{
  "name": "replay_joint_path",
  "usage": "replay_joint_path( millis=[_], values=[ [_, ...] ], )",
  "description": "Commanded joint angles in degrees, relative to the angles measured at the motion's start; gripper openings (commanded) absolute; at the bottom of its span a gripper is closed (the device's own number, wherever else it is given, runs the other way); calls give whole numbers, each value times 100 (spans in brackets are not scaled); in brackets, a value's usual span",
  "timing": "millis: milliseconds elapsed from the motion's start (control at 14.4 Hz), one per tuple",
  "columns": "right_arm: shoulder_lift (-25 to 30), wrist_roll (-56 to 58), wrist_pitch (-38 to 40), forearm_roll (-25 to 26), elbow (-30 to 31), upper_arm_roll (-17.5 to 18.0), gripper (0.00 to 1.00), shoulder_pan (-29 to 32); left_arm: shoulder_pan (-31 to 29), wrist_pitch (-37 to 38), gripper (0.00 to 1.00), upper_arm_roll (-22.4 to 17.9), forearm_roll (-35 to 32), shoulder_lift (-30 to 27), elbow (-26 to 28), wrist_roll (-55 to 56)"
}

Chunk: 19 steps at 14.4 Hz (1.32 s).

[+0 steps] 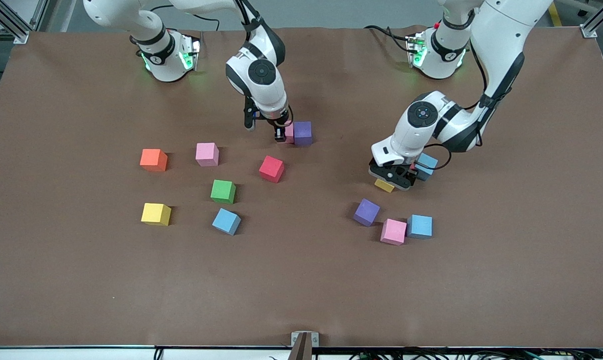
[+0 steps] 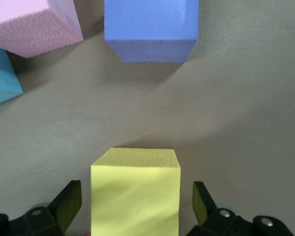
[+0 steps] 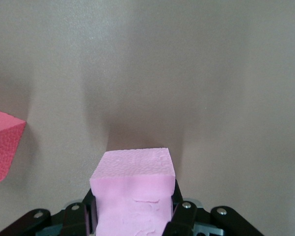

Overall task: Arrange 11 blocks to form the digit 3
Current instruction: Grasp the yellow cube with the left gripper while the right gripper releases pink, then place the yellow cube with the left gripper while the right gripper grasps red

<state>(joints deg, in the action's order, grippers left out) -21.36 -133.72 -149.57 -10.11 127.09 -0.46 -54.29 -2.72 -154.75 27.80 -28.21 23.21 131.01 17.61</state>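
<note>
Pink block [image 1: 393, 231] touching light blue block [image 1: 420, 226] nearest camera, purple block [image 1: 366, 212] at its ten o'clock.
Right gripper [image 1: 282, 134] clamped on pink cube [image 3: 133, 194] beside purple cube [image 1: 303, 133]; left gripper [image 1: 392, 179] spread wide astride yellow cube [image 2: 135, 191], untouched.

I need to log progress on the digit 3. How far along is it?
Barely begun: no digit shape shows. The right gripper is shut on a pink block beside a purple block. The open left gripper straddles a yellow block. Other blocks lie scattered.
</note>
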Motion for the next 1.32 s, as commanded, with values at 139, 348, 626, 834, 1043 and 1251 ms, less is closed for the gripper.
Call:
replay_joint_path(
  millis=[139,348,626,834,1043,1251],
  values=[
    [-158,-84,-221,-105,8,-59,0,-82,-88,-81,61,58,-150,61,-40,110],
    [-202,-84,-283,-105,8,-59,1,-82,-70,-55,51,67,-141,52,-216,697],
    [-211,-75,-274,-105,0,-68,100,-73,-18,-2,52,128,-141,17,-269,1515],
    [-167,-58,-169,-87,-9,-59,100,-55,-26,304,52,452,-123,-35,-269,2743],
    [-79,-66,-29,-87,-27,-59,100,-55,0,376,54,646,-114,-36,-251,4455],
    [114,-31,147,-87,-27,-68,100,-47,0,533,54,875,-70,-27,-216,6028]
  ],
)
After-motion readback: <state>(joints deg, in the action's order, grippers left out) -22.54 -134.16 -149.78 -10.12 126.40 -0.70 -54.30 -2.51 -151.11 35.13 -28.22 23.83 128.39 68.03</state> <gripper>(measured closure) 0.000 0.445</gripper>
